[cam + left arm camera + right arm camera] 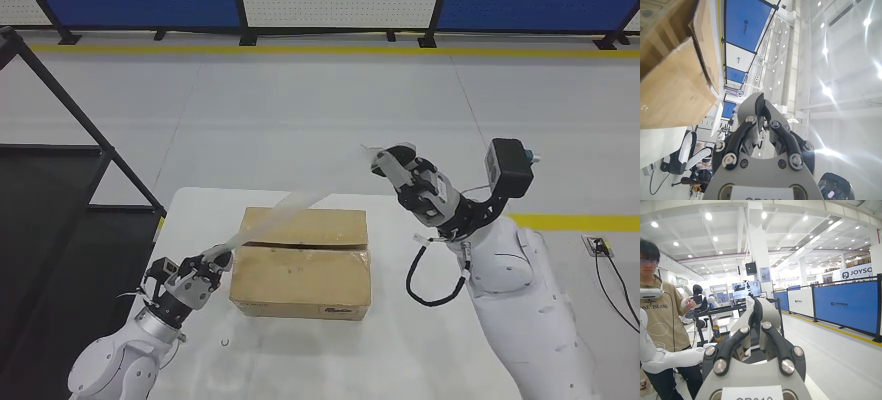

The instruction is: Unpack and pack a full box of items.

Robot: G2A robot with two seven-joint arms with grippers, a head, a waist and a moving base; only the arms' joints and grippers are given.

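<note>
A brown cardboard box (300, 270) lies on the white table (400, 345), its top flaps closed along a seam. A long clear tape strip (300, 205) stretches slantwise over the box. Its high end is pinched in my right gripper (385, 158), raised above and behind the box's far right corner. In the right wrist view the tape (749, 302) sticks out past the shut right gripper (754, 306). The strip's low end runs down to my left gripper (218, 258), shut beside the box's left edge; I cannot tell if it pinches the tape. The left wrist view shows the left gripper (762, 106) beside the box (674, 85).
A black metal frame (60, 110) stands off the table's left side. A small curled scrap (225, 345) lies on the table in front of the box. Bare tabletop lies to the box's right and front.
</note>
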